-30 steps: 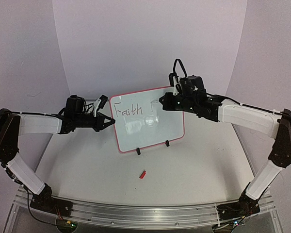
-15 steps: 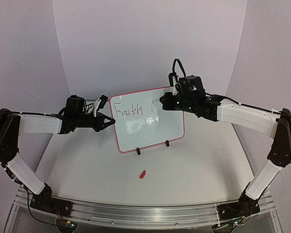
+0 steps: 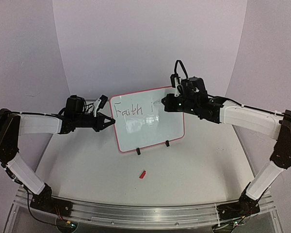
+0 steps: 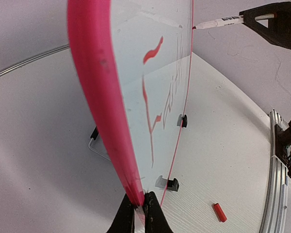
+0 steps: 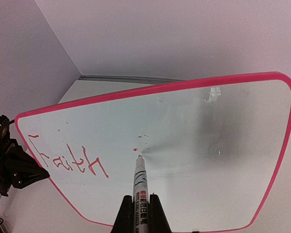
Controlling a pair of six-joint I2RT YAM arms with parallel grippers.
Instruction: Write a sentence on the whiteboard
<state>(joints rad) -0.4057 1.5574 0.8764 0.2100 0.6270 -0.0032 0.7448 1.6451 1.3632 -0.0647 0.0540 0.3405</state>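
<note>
The left end effector [image 4: 138, 208] is pinching the glossy pink-rimmed whiteboard [image 5: 213, 121] as the right end effector [image 5: 138, 206], clamping a white marker [image 5: 139, 175], is starting word two, needing a light downstroke.

1. The whiteboard [image 3: 150, 126] stands on its feet at mid-surface [image 3: 199, 165].
2. The left claw [image 3: 112, 121] grips the whiteboard's left edge.
3. The right claw [image 3: 163, 102], at the upper right, holds a marker [image 5: 139, 171] with its tip at the board face.
4. The writing [image 3: 127, 111] sits upper left on the whiteboard.
5. A cap [image 3: 142, 174] lies on the surface before the whiteboard.
</note>
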